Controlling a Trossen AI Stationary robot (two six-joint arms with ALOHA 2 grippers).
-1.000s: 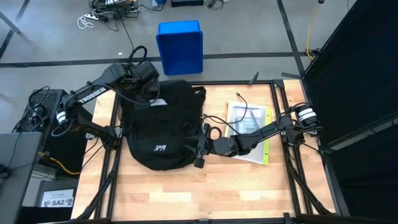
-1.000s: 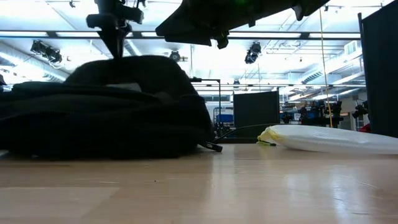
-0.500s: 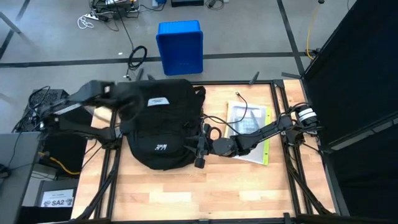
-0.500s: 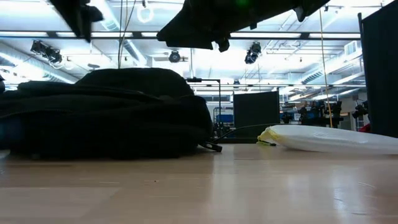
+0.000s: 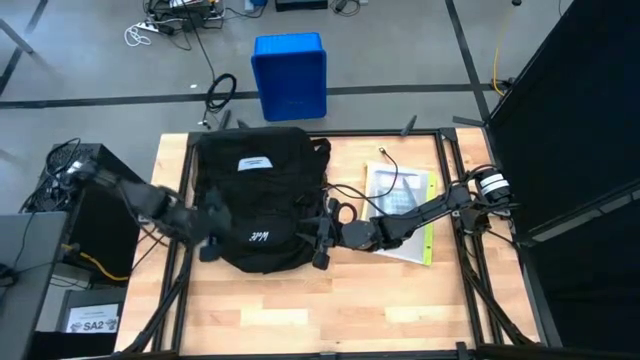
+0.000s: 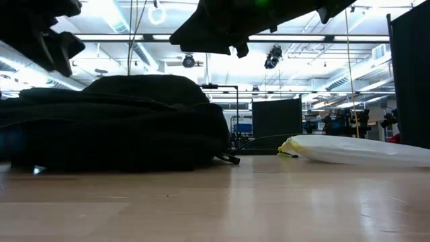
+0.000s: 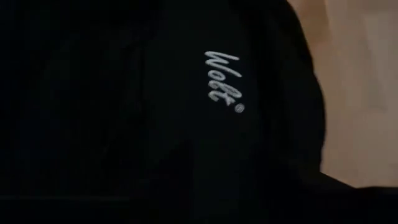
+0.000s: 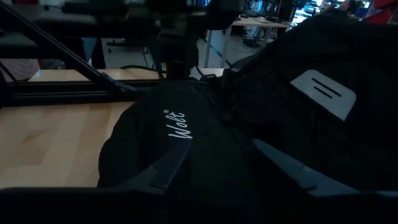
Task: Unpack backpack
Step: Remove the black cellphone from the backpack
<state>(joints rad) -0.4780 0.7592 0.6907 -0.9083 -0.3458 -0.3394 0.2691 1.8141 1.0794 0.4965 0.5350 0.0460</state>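
Observation:
The black backpack (image 5: 260,200) lies flat on the wooden table, white label (image 5: 250,162) toward the far edge and white lettering (image 5: 258,237) toward the near edge. My left gripper (image 5: 207,240) is blurred at the backpack's near left side; its wrist view is filled by the front pocket's lettering (image 7: 221,78). My right gripper (image 5: 320,238) is at the backpack's near right side, pointing left and nearly level. It is open (image 8: 221,146), with the pocket's black fabric (image 8: 177,124) showing past its fingers. My right gripper's fingers (image 8: 165,168) reach over the backpack's right side from the table's right. I cannot tell whether they touch the fabric.
A flat book in a clear sleeve (image 5: 400,210) lies right of the backpack, under my right arm, with a thin cable (image 5: 385,160) beyond it. A blue bin (image 5: 290,75) stands on the floor past the far edge. Bare wood (image 5: 330,310) runs along the near edge.
My left arm has swung from above the backpack's far left corner toward the table's near left, sinking beside the backpack's left side. The backpack's top stands lower than a second ago. My right arm has kept still.

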